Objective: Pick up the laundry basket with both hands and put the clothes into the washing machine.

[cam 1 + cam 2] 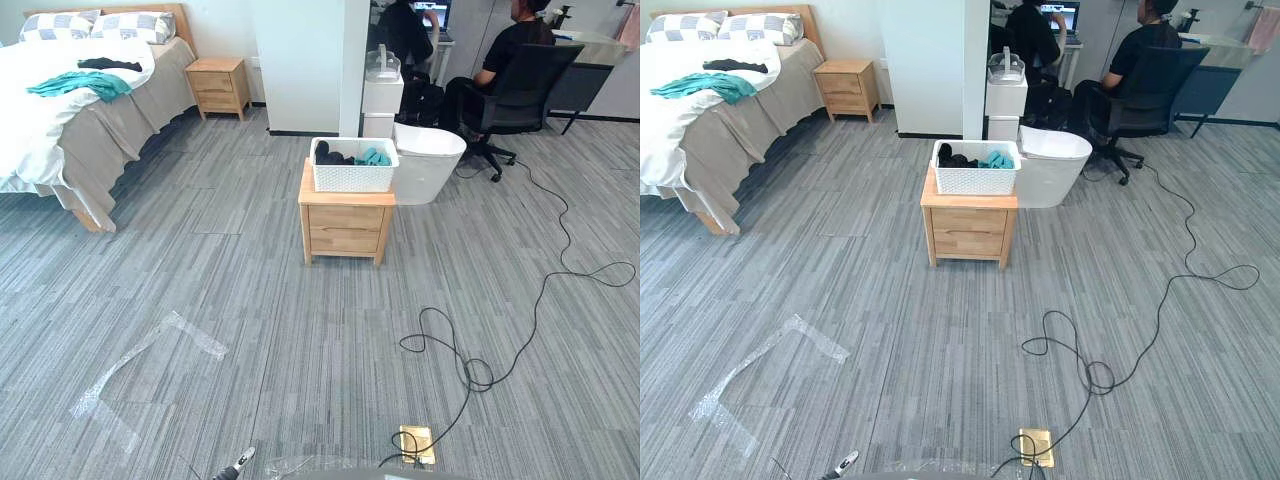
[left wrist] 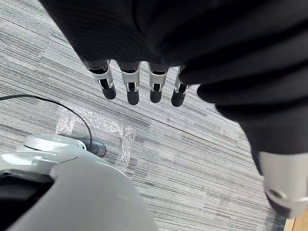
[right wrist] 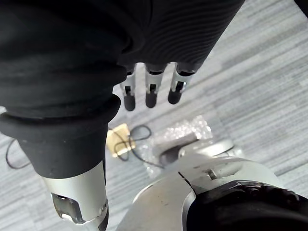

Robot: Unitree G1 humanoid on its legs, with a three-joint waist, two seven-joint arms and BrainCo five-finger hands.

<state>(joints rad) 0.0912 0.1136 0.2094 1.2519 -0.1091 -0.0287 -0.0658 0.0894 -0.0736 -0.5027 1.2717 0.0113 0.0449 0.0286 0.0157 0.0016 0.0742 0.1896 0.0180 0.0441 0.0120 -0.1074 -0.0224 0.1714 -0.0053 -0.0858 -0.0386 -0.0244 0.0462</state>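
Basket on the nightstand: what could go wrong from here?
1. The basket covers nearly the whole top of the small nightstand. An uneven two-handed lift could tip it or spill the clothes.
2. A person sits in an office chair just beyond the washing machine. Arm swings there could come close.
3. Loose clear tape and a brass floor socket lie on the way and might snag a foot.
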